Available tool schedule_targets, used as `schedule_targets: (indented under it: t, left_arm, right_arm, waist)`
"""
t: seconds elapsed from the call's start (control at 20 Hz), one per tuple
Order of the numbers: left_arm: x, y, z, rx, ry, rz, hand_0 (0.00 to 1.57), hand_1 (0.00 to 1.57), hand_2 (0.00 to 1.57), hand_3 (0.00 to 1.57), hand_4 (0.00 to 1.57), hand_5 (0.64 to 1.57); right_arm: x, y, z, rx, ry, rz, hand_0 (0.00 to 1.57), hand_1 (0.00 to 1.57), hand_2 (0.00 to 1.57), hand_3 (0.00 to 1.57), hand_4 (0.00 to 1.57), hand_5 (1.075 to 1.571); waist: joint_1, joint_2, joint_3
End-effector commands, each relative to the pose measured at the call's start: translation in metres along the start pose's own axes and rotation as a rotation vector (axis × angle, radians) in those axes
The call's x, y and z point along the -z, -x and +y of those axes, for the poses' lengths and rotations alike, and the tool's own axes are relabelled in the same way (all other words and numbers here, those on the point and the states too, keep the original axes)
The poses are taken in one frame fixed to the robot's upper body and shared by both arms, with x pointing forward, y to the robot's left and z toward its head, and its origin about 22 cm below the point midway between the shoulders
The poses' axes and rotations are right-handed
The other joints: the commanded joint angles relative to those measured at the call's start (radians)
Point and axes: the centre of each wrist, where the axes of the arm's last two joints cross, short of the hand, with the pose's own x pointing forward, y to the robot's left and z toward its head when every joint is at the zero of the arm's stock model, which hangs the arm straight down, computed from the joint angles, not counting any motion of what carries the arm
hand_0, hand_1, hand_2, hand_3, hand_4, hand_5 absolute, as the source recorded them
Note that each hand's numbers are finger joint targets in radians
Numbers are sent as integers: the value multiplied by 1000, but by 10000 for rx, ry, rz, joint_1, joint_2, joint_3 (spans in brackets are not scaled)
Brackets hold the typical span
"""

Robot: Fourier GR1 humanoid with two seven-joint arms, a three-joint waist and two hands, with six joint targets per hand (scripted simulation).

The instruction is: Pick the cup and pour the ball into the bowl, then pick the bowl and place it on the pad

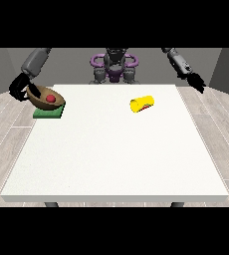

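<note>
Bowl [46, 97] with one ball [51, 98] on pad [49, 113]; one cup [142, 104] lying.

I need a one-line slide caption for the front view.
Hand at view's left holds brown bowl with red ball on green pad; yellow cup lies tipped.

Counter [116, 149]: matt white, faintly speckled. Bowl [43, 99]: brown, wood-look, dull. Ball [51, 98]: smooth red. Cup [142, 104]: yellow, plastic-look, slight sheen. Pad [48, 113]: flat matt green. Floor [7, 129]: pale wood planks.
</note>
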Motion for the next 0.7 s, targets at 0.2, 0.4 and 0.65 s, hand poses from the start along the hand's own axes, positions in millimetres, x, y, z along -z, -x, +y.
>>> schedule_targets:
  t: [0.2, 0.4, 0.65]
  left_arm:
    - [18, -25, 21, -28, -390, -1039, 0, 0, 0, 0, 877, 1191]
    - [-4, -17, 32, -44, -933, -644, 0, 0, 0, 0, 860, 1163]
    - [2, -40, 63, 58, -730, -835, 0, 0, 0, 0, 861, 1188]
  right_arm:
    - [1, 17, 25, 3229, 318, 887, 1571, 1571, 1571, 1172, 877, 1407]
    - [-2, 21, 40, 5580, -56, 1441, 1571, 1571, 1571, 1311, 358, 1399]
    - [8, 32, -38, 6151, 1078, 1591, 146, 146, 630, 236, 0, 1237]
  waist:
    - [50, 981, 86]
    - [-431, 676, 77]
    - [-380, 842, 71]
